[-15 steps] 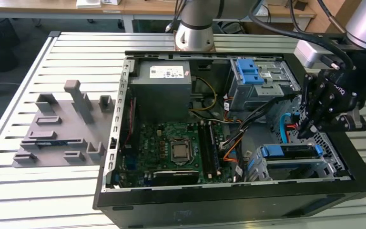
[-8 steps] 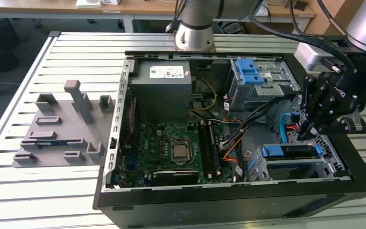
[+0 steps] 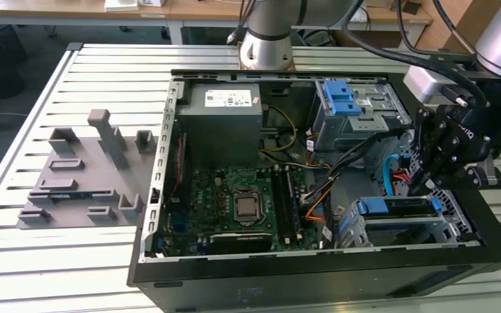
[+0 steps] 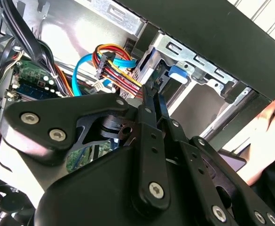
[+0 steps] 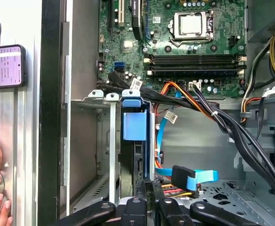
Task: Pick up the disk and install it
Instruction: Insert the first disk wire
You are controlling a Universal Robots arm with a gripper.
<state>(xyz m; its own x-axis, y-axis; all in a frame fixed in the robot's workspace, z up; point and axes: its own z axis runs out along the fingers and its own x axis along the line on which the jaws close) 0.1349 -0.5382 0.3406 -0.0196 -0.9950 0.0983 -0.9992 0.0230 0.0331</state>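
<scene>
The disk (image 3: pixel 396 207) is seen seated on edge in the lower drive bay of the open computer case (image 3: pixel 320 277), by the case wall on the exterior view's right, its blue rail tab (image 5: pixel 134 123) standing up between the bay's metal side plates. The pincer (image 3: pixel 425 179) is held just above and beside that bay; in both wrist views its fingers (image 4: pixel 152 101) are drawn together into a narrow line, most likely with something between them, their tips close to the disk's edge. Little open room is left there: orange and blue cables (image 5: pixel 189 176) cross just beside the bay. A grey fixture (image 3: pixel 85 176) lies on the slatted bench (image 3: pixel 24 261), right beside the case.
</scene>
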